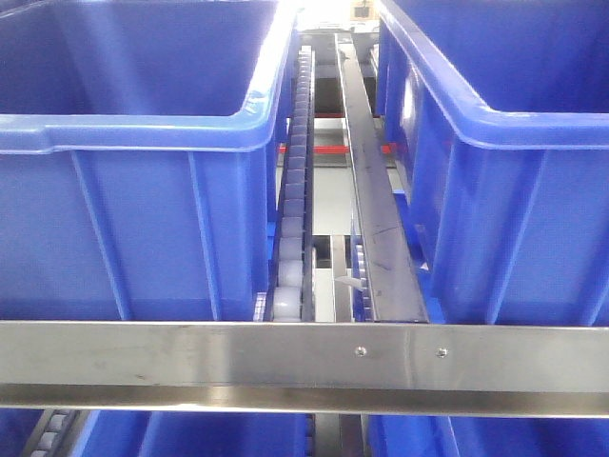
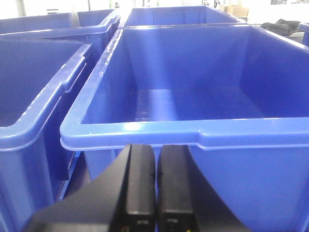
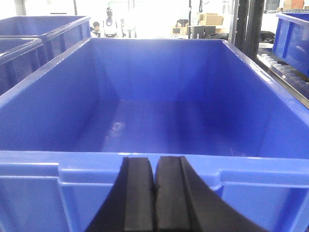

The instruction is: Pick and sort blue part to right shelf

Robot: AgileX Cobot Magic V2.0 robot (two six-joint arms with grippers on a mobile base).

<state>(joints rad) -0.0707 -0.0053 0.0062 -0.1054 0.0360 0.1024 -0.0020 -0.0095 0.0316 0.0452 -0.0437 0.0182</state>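
The left tool [image 2: 155,181] is sitting at the bottom of the view, its two black fingers [image 2: 140,183] standing slightly apart with nothing between them. It is hovering just outside the near rim of a large blue bin [image 2: 193,133], whose interior is showing only bare walls and floor. Another blue bin [image 2: 34,92] is standing just beside it on the left, and more blue bins [image 2: 174,14] are lining up behind.

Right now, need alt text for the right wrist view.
A closed black gripper sits just in front of a large blue bin, whose visible floor holds no parts. Another blue bin stands to the left, a roller rack to the right.
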